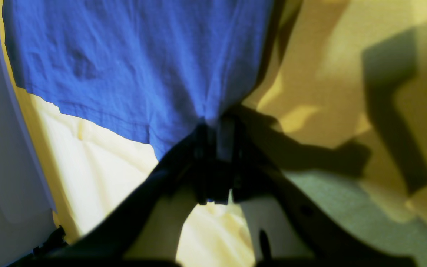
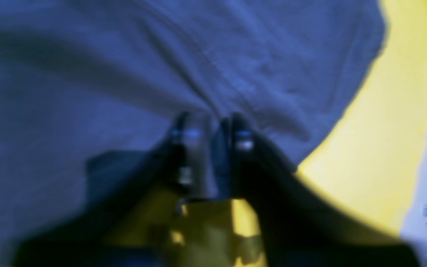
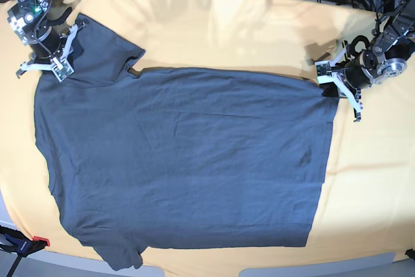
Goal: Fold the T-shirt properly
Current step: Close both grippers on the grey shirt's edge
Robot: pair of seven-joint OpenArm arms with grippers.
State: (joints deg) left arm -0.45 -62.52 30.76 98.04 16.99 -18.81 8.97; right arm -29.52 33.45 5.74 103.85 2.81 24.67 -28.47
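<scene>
The yellow-orange table cloth (image 3: pixel 259 24) covers the whole work surface, and my T-shirt (image 3: pixel 188 160) lies spread flat across most of it in the base view. Its long axis runs left to right across that frame: shoulders and neck at the left edge, hem at the right, one sleeve in the upper left and the other at the bottom left.

I am taking hold of it along its upper edge, at both ends. My right gripper (image 3: pixel 57 63) sits in the upper left of the base frame at the sleeve and shoulder; in the right wrist view its jaws are closing on a ridge of cloth between them. My left gripper (image 3: pixel 331 76) sits at the upper right, on the top corner of the hem; in the left wrist view it is clamped tight on that corner, the fabric fanning away from the tips toward the top of the picture.

So most of the garment lies below both hands in the base frame, with the line between my grippers running along its length. I judge the coming move to be a lengthwise fold: carrying this edge down toward the lower edge, both arms travelling together. Each hand is nearest its own end, so neither should cross.
</scene>
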